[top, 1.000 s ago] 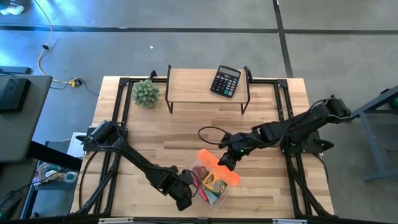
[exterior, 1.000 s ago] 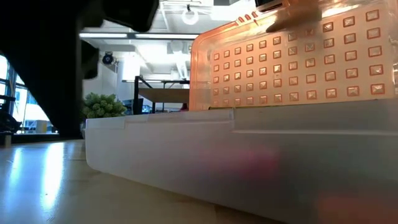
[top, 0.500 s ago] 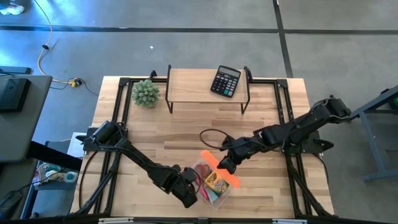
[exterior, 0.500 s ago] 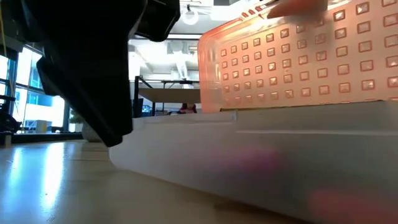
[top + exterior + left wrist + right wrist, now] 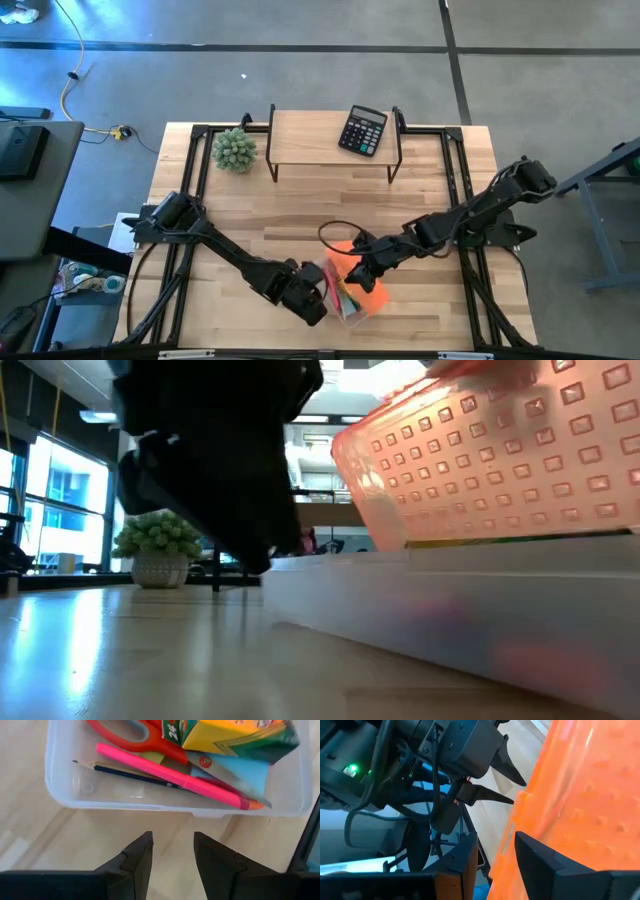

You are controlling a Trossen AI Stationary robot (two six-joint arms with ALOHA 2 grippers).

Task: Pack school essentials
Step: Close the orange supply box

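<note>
The orange lid [image 5: 362, 281], pushed by the right gripper [image 5: 366, 277], has swung over the clear box [image 5: 345, 303] at six o'clock on the surface, so closing looks near. The left gripper [image 5: 318, 305] has slid against the box's nine o'clock side, jaws parted and empty. The left wrist view shows the contents (scissors [image 5: 135, 732], pink pen [image 5: 170, 776], pencil [image 5: 130, 774], crayon box [image 5: 235, 732]).

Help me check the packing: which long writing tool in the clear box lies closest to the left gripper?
The thin dark pencil. It lies nearer the left gripper than the pink pen beside it.
</note>
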